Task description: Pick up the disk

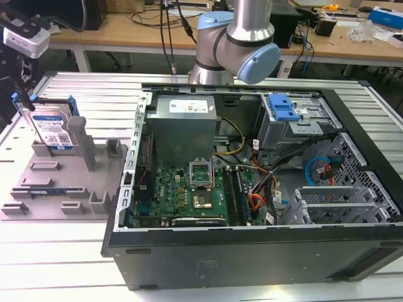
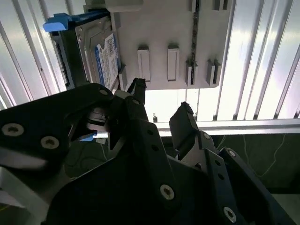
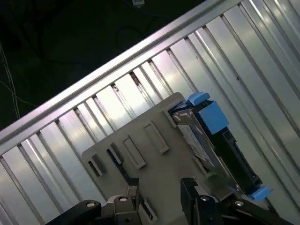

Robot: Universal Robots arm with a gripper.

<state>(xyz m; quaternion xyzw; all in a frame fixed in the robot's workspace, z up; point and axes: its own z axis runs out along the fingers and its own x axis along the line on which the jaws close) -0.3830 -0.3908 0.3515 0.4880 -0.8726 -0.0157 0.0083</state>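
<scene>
The disk (image 1: 53, 129) stands on edge in a grey plastic fixture (image 1: 56, 182) at the exterior view's left; it is silver-grey with a white-and-blue label and blue side rails. The arm's wrist end (image 1: 22, 38) hangs above and just outside it at the frame's edge. In both wrist views the disk (image 2: 105, 56) (image 3: 206, 140) sits at one side of the fixture plate (image 2: 164, 28) (image 3: 140, 140). My gripper (image 2: 161, 105) (image 3: 159, 187) is open, its two dark fingers apart over the plate beside the disk, holding nothing and touching nothing.
An open computer case (image 1: 352, 157) takes up the middle and the exterior view's right, holding a grey power supply (image 1: 186, 126), a motherboard and a blue ribbed bracket (image 1: 282, 107). The arm's base (image 1: 236, 44) stands behind it. Everything rests on a slatted aluminium table (image 1: 63, 251).
</scene>
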